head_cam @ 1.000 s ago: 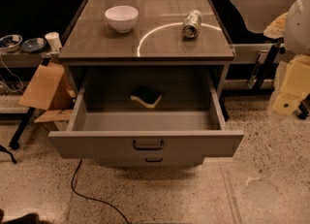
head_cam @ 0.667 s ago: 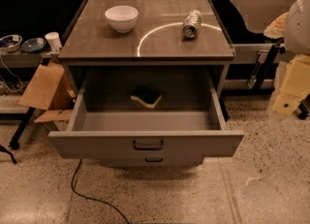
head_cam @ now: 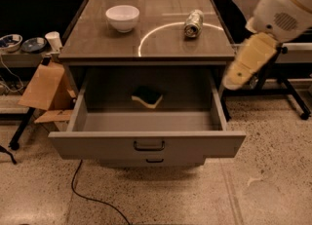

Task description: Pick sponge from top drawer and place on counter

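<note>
The top drawer (head_cam: 97, 146) of the grey cabinet stands pulled wide open. The sponge (head_cam: 147, 96), dark green on top with pale yellow foam below, lies alone at the middle back of the drawer floor. The counter (head_cam: 97, 44) is the glossy dark top above it, with a pale arc mark. My gripper (head_cam: 237, 76) is at the end of the white forearm, hanging just outside the drawer's right wall, level with the counter's front edge, right of the sponge and above it.
A white bowl (head_cam: 122, 17) and a crushed metal can (head_cam: 194, 23) sit on the counter. A lower drawer front (head_cam: 155, 160) is shut. Cardboard (head_cam: 46, 87) leans at the left. A black cable (head_cam: 92, 195) lies on the floor. Black stand legs (head_cam: 292, 92) are at the right.
My arm has swung in from the right edge of the view toward the drawer's right wall. The sponge, the drawer, the bowl and the can have not moved.
</note>
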`<state>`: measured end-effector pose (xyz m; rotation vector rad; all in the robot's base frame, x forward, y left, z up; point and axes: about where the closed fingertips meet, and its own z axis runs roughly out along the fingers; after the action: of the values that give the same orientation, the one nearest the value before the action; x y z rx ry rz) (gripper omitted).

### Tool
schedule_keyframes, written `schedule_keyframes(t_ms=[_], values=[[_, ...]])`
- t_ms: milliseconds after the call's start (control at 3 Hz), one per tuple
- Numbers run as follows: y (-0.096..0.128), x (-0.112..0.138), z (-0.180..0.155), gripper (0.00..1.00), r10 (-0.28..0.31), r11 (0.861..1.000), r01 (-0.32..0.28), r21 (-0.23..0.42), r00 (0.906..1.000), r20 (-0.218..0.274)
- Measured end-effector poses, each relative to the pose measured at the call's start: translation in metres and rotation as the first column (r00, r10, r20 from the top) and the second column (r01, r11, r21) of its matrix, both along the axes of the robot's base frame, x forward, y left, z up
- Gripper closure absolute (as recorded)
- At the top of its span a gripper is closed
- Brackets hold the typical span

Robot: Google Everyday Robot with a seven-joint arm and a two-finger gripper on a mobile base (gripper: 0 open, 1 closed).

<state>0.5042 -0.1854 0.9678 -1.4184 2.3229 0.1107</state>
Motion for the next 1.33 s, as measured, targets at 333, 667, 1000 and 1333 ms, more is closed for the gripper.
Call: schedule_keyframes(t_ms=[333,667,1000,1333], values=[[0.047,0.079,-0.009,0.0,-0.097,0.978,0.103,0.182,0.9943,-0.044],[0.101,0.143,-0.033,0.0,-0.159,0.933,0.212,0.292,0.9682,-0.193],[0.135,0.16,-0.042,0.0,-0.226,0.873,0.341,0.348,0.9162,-0.331],[0.164,0.15,-0.042,0.0,-0.296,0.804,0.465,0.37,0.8541,-0.427]])
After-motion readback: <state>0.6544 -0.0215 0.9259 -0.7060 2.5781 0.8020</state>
